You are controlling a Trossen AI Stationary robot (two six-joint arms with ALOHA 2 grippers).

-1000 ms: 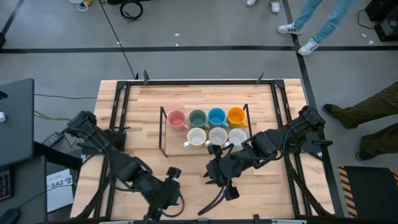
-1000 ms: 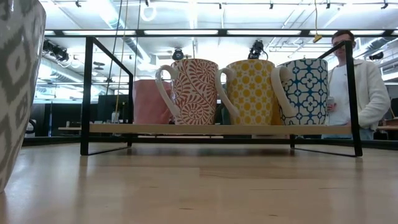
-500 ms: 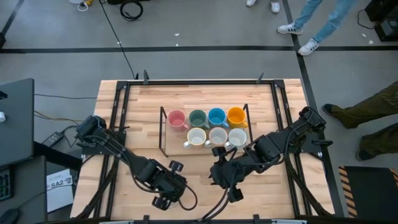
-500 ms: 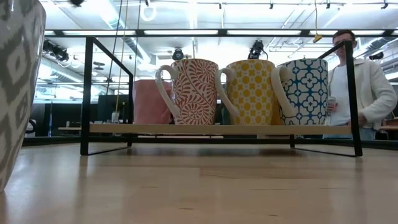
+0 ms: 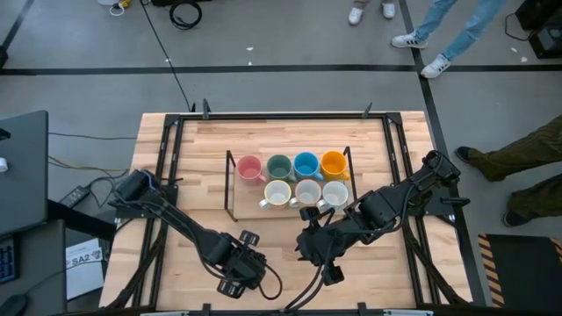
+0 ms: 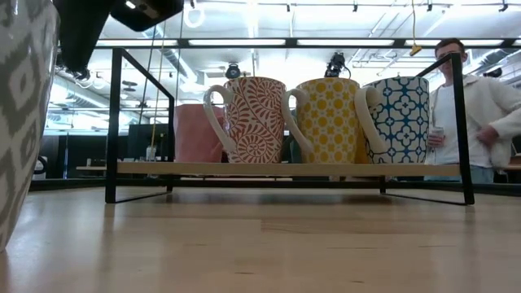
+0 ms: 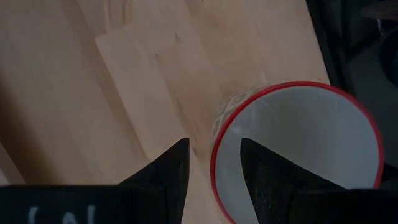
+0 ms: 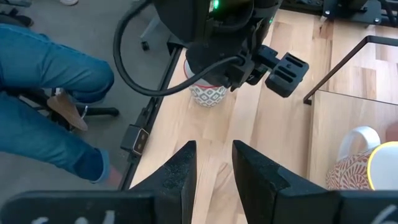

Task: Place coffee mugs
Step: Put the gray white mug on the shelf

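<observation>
High view: seven mugs (image 5: 299, 180) sit on the rack (image 5: 230, 189) mid-table. Left gripper (image 5: 239, 272) is at the near edge.

Left wrist view: its parted fingers (image 7: 166, 171) straddle the eighth mug's (image 7: 298, 149) rim.

Right wrist view: right gripper (image 8: 211, 165) is empty, parted.

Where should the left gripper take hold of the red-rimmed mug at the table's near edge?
Grip it by the rim wall, from straight above. The red-rimmed mug stands upright with its mouth open upward, and the left gripper is open right over it, one finger inside the rim and one outside. Lowering and closing on that wall looks the simplest hold; its handle is not visible, so I would not aim for it.
</observation>
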